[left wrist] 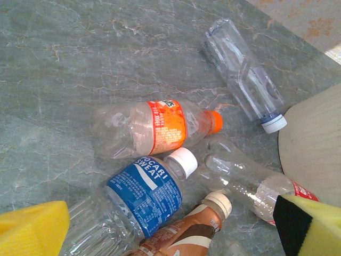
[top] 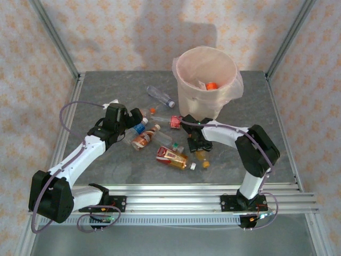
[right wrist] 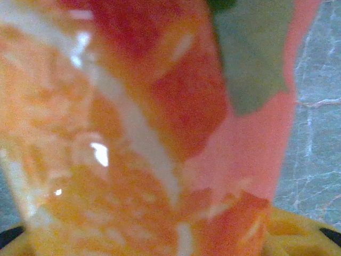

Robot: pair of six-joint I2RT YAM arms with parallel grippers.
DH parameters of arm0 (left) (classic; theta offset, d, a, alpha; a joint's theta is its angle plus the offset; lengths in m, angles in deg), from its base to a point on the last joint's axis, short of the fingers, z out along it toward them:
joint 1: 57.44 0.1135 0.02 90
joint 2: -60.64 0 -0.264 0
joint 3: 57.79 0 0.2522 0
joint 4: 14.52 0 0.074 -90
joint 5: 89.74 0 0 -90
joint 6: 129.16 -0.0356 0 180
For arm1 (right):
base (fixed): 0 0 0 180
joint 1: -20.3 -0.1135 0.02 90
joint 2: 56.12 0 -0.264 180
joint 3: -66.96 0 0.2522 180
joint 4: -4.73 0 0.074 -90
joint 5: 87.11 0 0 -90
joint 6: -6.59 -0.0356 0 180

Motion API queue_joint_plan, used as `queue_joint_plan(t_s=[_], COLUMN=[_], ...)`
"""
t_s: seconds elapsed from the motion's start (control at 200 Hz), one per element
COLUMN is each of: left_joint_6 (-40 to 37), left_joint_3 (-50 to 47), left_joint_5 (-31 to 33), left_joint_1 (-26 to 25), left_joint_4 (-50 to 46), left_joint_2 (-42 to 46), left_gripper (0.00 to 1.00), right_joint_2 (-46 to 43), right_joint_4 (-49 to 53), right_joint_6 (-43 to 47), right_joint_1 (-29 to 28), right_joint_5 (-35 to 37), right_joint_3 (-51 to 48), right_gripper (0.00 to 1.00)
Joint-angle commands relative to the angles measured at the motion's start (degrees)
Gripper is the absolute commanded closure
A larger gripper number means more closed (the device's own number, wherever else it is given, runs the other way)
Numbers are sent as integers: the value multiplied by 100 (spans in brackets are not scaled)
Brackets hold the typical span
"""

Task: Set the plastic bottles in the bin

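Several plastic bottles lie in a heap in front of the bin point(top: 184, 96), a beige wastebasket with a pinkish liner. In the left wrist view I see an orange-label bottle point(left wrist: 165, 125), a blue-label bottle point(left wrist: 146, 194), a brown one point(left wrist: 186, 229) and a clear one point(left wrist: 245, 74). My left gripper point(left wrist: 173, 226) hangs open just above them, its yellow pads point(left wrist: 32, 229) wide apart. My right gripper point(top: 196, 145) is low over the heap. An orange-and-red-label bottle point(right wrist: 149, 133) sits right between its jaws, and it partly hides the pads.
One bottle with an orange cap point(top: 212, 85) lies inside the bin. A red-and-yellow-label bottle point(top: 171, 156) and a small orange one point(top: 202, 158) lie near the right gripper. The bin's wall point(left wrist: 314, 144) is close on the left gripper's right. Metal rails run along the near edge.
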Motion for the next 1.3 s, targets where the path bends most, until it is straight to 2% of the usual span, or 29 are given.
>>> queue_joint_plan(t_s=[0.0, 0.13, 0.29, 0.435, 0.721, 1.011, 1.216, 1.291], left_joint_6=[37, 55, 141, 196, 214, 205, 201, 214], left_joint_3=[127, 116, 113, 55, 64, 35, 133, 157], left_joint_5=[60, 66, 31, 34, 66, 143, 110, 79], left_joint_1=[48, 49, 50, 45, 47, 49, 45, 52], left_joint_4=[-8, 14, 62, 139, 143, 71, 1, 6], left_joint_2=[86, 108, 112, 154, 192, 279, 213, 182], left_gripper=[0, 0, 0, 0, 0, 0, 0, 0], right_joint_2=[-216, -696, -1431, -2056, -2915, -2791, -2194, -1901], right_joint_4=[384, 737, 1166, 1401, 1082, 645, 664, 757], right_joint_6=[14, 38, 215, 342, 563, 783, 1002, 1099], right_joint_1=[20, 13, 1, -42, -235, -244, -135, -54], right_joint_5=[411, 457, 247, -78, -930, -1098, -981, -846], right_joint_3=[68, 86, 145, 342, 972, 2233, 3497, 4043], right_gripper=[55, 64, 66, 74, 77, 81, 81, 85])
